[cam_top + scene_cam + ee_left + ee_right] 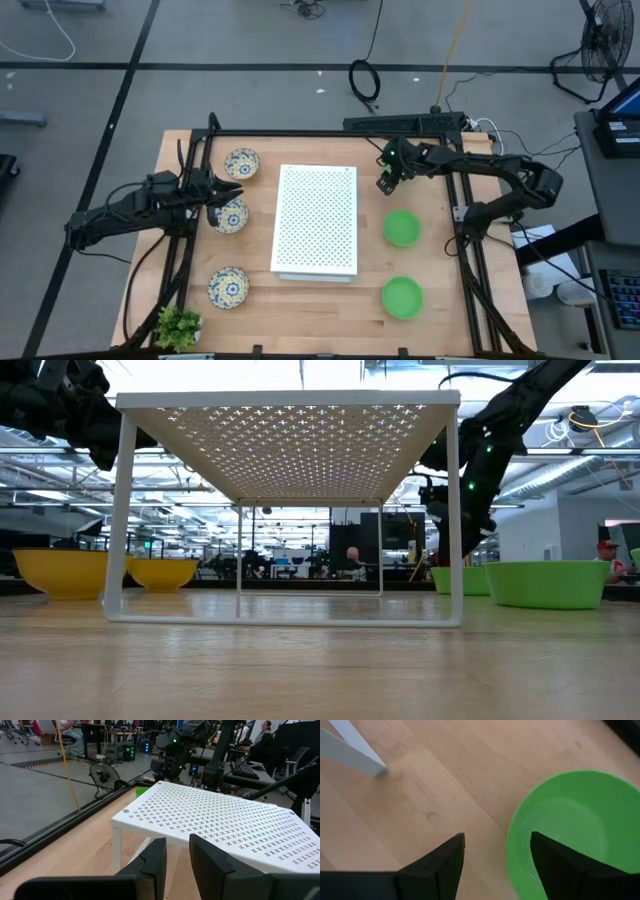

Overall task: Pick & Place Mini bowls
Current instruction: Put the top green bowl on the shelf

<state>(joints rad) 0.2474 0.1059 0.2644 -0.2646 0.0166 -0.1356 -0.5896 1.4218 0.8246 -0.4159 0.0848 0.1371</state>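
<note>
a: right gripper (497,865) hangs spread over a plain bright green round bowl (572,825), at the white perforated board's (316,220) two o'clock.

b: rim may slip (left gripper (177,857) empty, part-spread).

Bright even overhead light, soft shadow beneath the white perforated rectangular board (316,220), glare from ceiling strip lights in the low view, blurred pale wooden tabletop (320,670) foreground, bright green plastic bowl (572,825) slightly soft up close.
</note>
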